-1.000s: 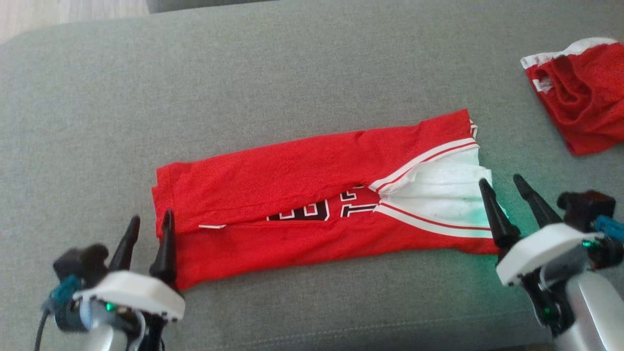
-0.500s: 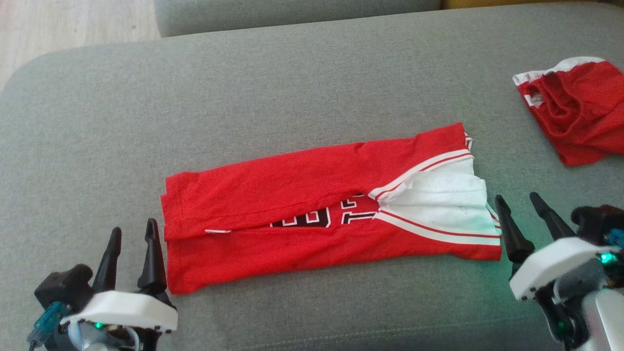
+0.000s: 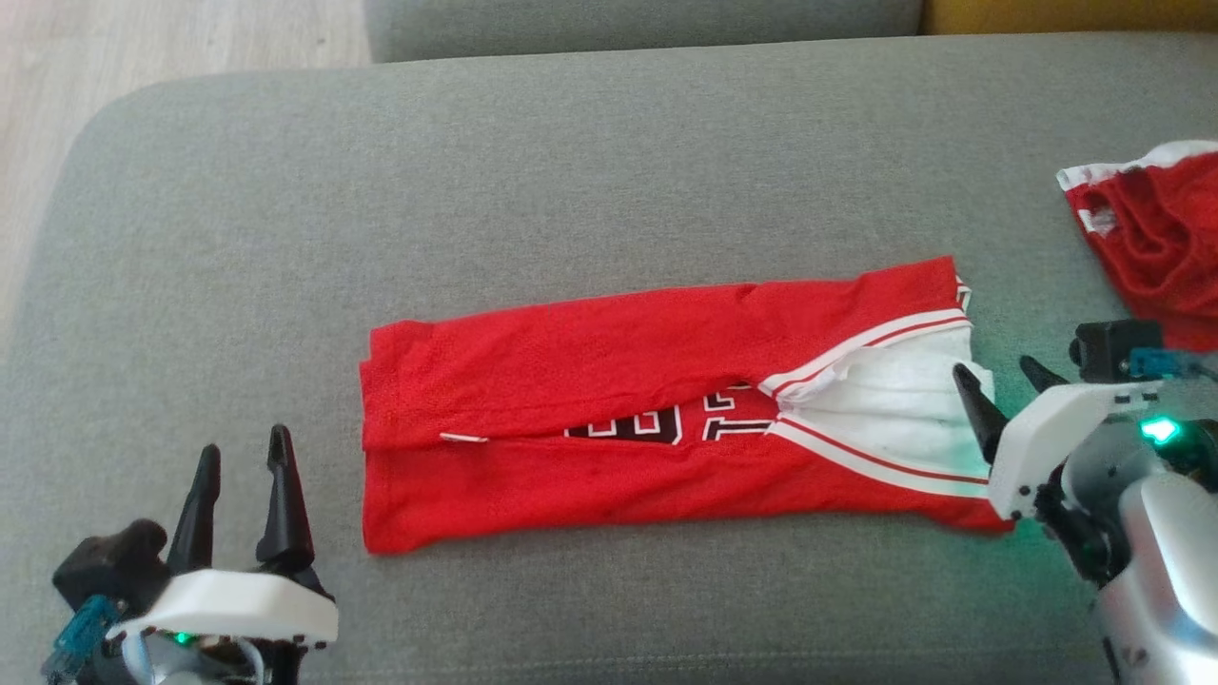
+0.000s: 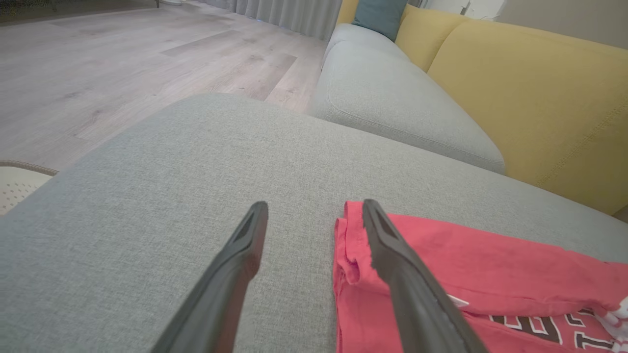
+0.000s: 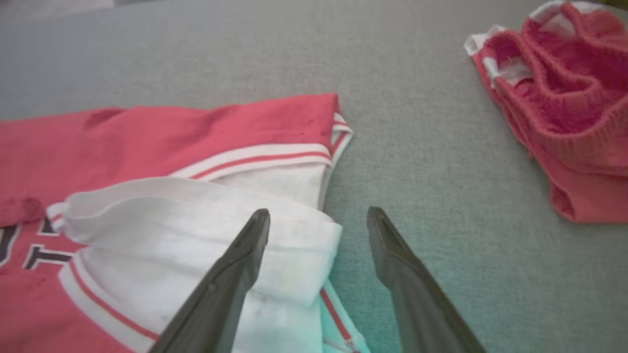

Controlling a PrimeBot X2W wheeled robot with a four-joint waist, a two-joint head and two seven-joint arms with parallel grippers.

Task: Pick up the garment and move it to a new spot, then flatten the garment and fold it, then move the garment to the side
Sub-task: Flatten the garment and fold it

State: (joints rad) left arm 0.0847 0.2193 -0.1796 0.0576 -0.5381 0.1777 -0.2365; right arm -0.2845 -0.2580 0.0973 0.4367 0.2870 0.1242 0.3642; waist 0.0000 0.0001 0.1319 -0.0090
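- Jersey [image 3: 666, 419]: folded into a long strip on the grey sofa cushion [image 3: 571, 171], long axis running left to right between the arms.
- Left end effector [image 3: 243, 440]: fingers spread wide, empty, near the hem end.
- Right end effector [image 3: 996, 366]: fingers spread wide, empty, over the neck end, the nearer of the two.

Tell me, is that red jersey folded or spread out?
Folded. The jersey lies as a narrow strip on the grey cushion, its long sides turned inward, hiding most of the black print.

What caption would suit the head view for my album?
Open left gripper and right gripper flank a folded red jersey on a grey cushion.
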